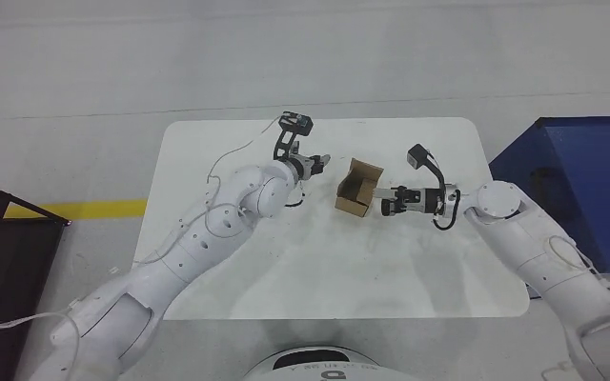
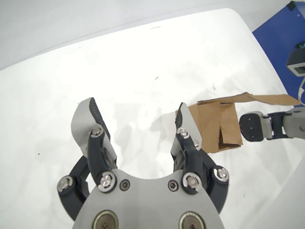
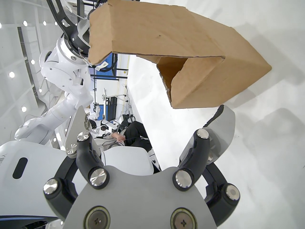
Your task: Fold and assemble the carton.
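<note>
Spread and holding nothing, my left fingers sit at the carton's ten o'clock, my right fingers at four. A lopsided push could skid or crush it.

No text can be read on the carton or table.

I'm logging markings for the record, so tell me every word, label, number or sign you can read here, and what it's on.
No text can be read.
The carton: plain brown cardboard, no print on the faces shown.
The table: only small dark specks, no writing.
The blue bin: no visible text.
</note>
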Tool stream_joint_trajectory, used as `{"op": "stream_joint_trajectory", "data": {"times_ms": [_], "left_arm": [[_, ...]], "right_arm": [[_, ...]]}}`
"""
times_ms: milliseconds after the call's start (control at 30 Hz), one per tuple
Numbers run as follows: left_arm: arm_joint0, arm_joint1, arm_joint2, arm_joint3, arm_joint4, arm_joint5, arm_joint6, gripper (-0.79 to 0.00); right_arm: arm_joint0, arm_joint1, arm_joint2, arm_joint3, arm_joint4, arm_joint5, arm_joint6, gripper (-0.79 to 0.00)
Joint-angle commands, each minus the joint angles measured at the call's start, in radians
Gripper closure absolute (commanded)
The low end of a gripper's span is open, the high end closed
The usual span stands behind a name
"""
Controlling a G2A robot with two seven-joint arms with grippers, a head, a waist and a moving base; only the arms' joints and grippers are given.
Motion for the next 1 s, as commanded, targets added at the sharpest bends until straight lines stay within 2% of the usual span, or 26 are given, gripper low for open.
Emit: {"op": "stream_joint_trajectory", "data": {"times_ms": [0, 100, 133, 300, 433, 533, 733, 800, 933, 967], "left_arm": [[-0.014, -0.017, 0.027, 0.021, 0.005, 0.007, -0.008, -0.529], [-0.032, -0.042, 0.065, 0.056, 0.016, 0.016, -0.046, -0.64], [-0.035, -0.049, 0.072, 0.067, 0.013, 0.018, -0.051, -0.646], [-0.032, -0.077, 0.086, 0.098, -0.024, -0.019, -0.065, -0.616], [-0.021, -0.087, 0.085, 0.111, -0.034, -0.059, -0.061, -0.56], [-0.017, -0.093, 0.081, 0.12, -0.026, -0.067, -0.058, -0.551], [0.003, -0.094, 0.05, 0.111, -0.008, -0.072, -0.042, -0.613], [0.02, -0.088, 0.031, 0.098, 0.002, -0.077, -0.033, -0.646], [0.063, -0.068, -0.025, 0.063, 0.001, -0.112, -0.023, -0.665], [0.073, -0.063, -0.038, 0.054, 0.007, -0.12, -0.022, -0.693]], "right_arm": [[0.01, -0.008, -0.006, 0.016, 0.005, -0.01, 0.006, -0.785], [0.025, -0.023, -0.016, 0.041, 0.012, -0.035, 0.012, -0.785], [0.028, -0.028, -0.019, 0.049, 0.015, -0.043, 0.012, -0.785], [0.048, -0.049, -0.031, 0.091, 0.03, -0.07, 0.029, -0.785], [0.065, -0.063, -0.039, 0.118, 0.032, -0.066, 0.05, -0.785], [0.076, -0.072, -0.044, 0.133, 0.027, -0.06, 0.06, -0.785], [0.086, -0.087, -0.044, 0.154, 0.019, -0.06, 0.063, -0.785], [0.086, -0.089, -0.04, 0.16, 0.017, -0.06, 0.061, -0.785], [0.08, -0.092, -0.027, 0.17, 0.016, -0.069, 0.049, -0.785], [0.076, -0.092, -0.022, 0.171, 0.018, -0.074, 0.047, -0.785]]}}
